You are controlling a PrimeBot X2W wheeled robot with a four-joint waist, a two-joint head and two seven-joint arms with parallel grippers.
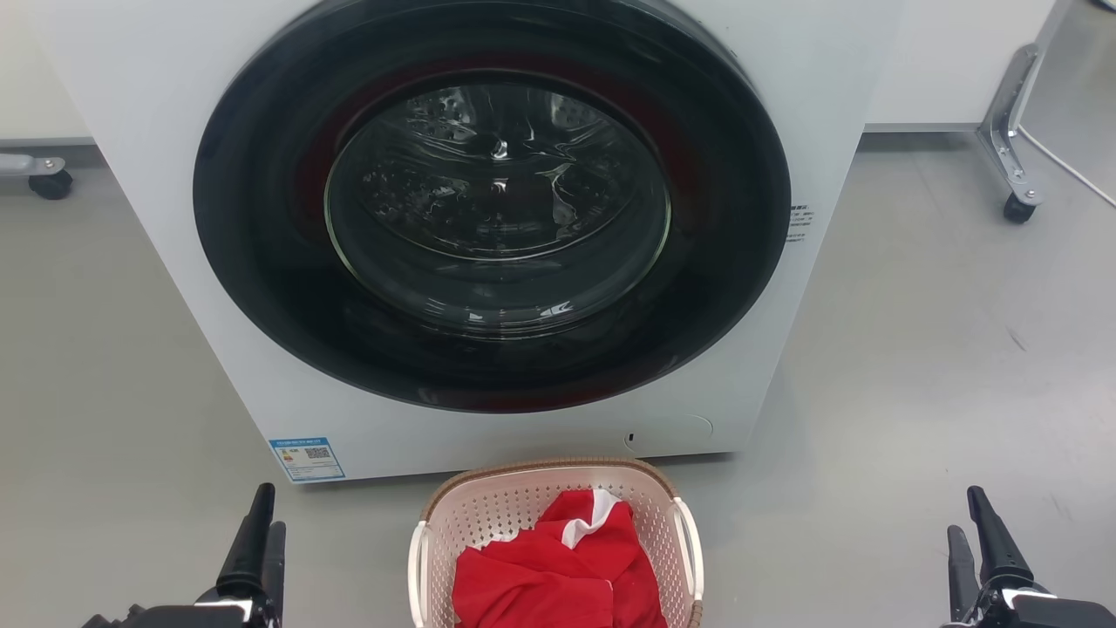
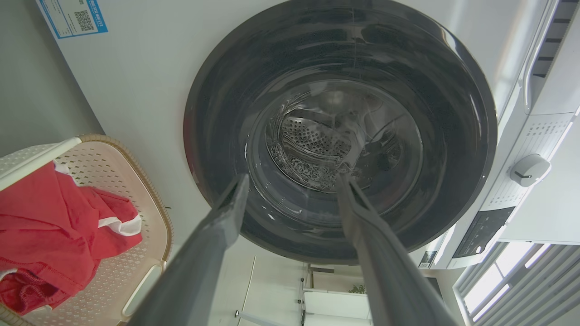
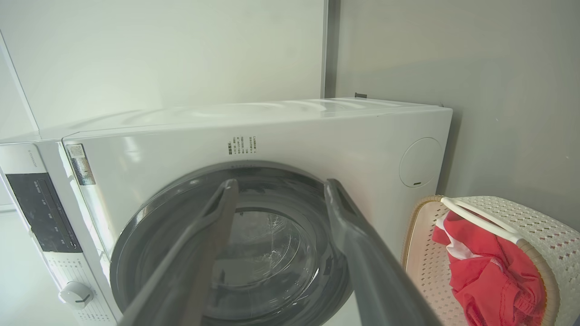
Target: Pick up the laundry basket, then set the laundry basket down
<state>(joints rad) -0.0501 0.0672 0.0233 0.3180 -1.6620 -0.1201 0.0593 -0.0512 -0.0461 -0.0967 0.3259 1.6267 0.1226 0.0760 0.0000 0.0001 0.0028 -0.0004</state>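
At the lower left of the head view the left gripper hangs over the smooth grey floor, its two long dark fingers pointing up. Seen edge-on there, the gap is hard to judge, but the left wrist view shows the jaws of the left gripper spread, with nothing between them.

Just right of it, a small blue label sits on the lower corner of the white front-loading washing machine, whose round dark glass door looks shut.

The small pale pink-beige perforated plastic laundry basket, with a brown woven-look rim and white side handles, stands on the floor just in front of the machine, between the two grippers and well apart from both. A crumpled red garment with white trim lies inside it.

At the lower right, the right gripper also points up; in the right wrist view the right gripper has its jaws spread and empty, with the basket to its right.
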